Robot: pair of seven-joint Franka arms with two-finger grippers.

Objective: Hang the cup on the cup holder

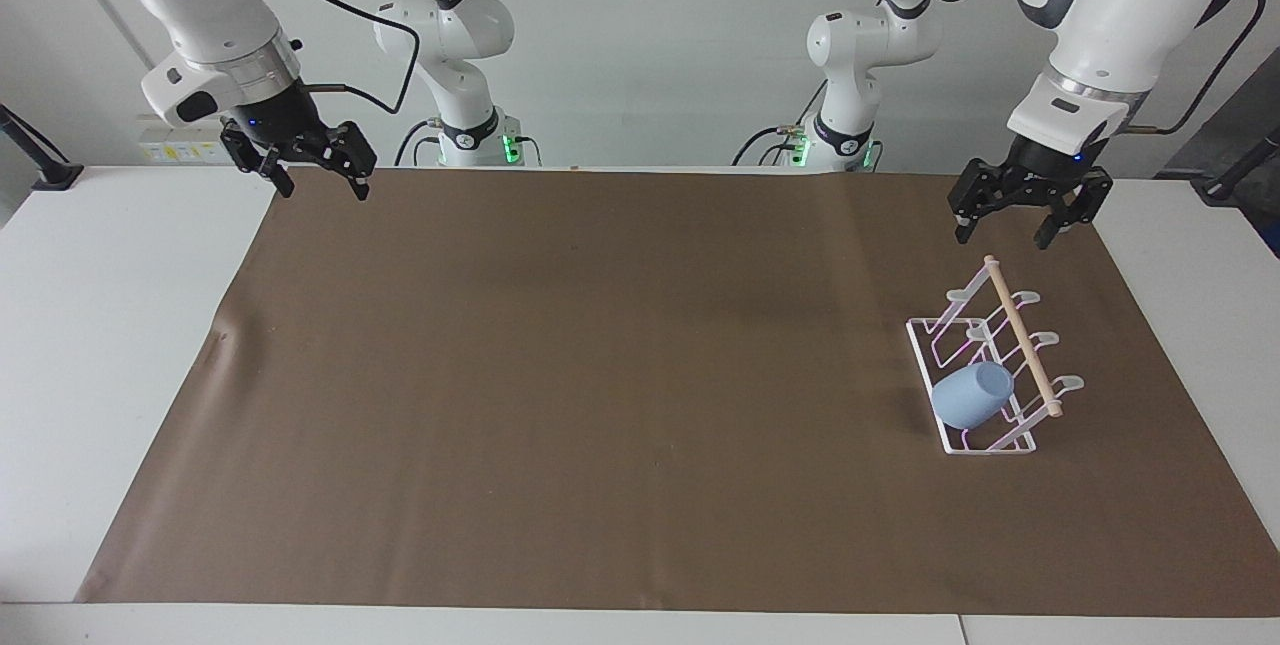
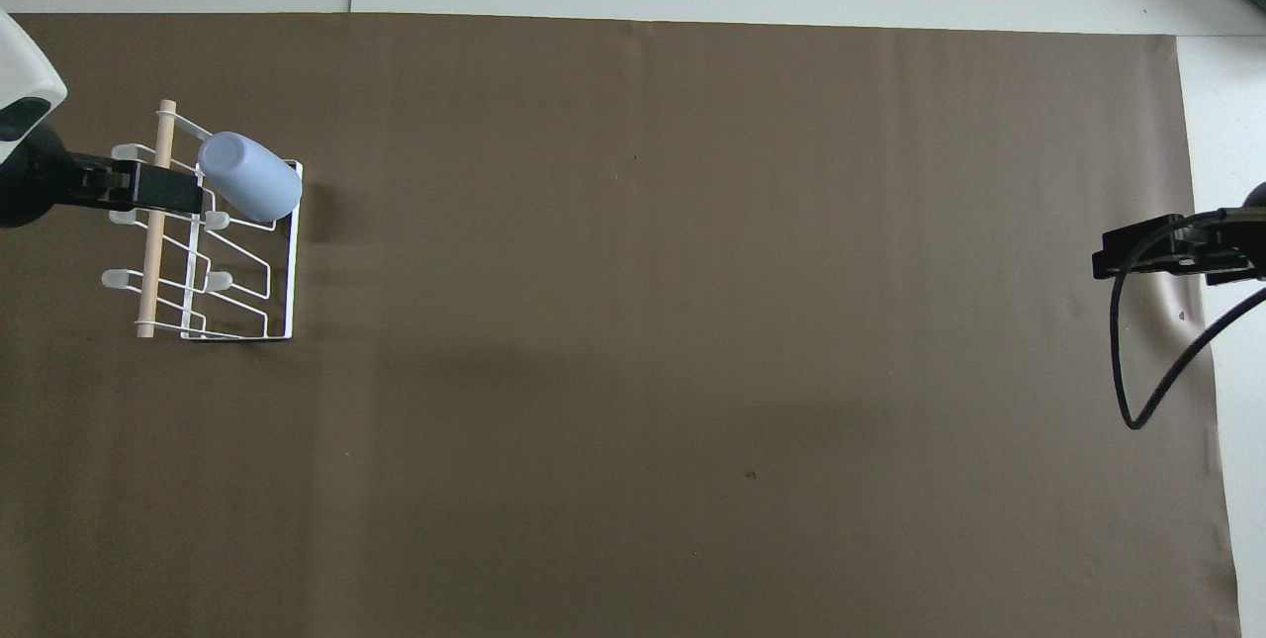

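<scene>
Cup sits tilted on a prong at the rack's end farthest from me. My left gripper, fingers wide w/ nothing in them, hangs over the rack's near end, the closer arm. Right gripper waits, fingers apart.

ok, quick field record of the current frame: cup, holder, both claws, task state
cup: light blue cup, tilted on a prong at the cup holder's end farthest from the robots
cup holder: white wire cup holder with wooden dowel on top, on the brown mat, toward the left arm's end of the table
left claw: left claw open, empty, in the air above the holder's end nearest the robots, clear of it
right claw: right claw open, empty, waiting over the mat's edge at the right arm's end
task state: cup appears hung, nothing holding it
</scene>
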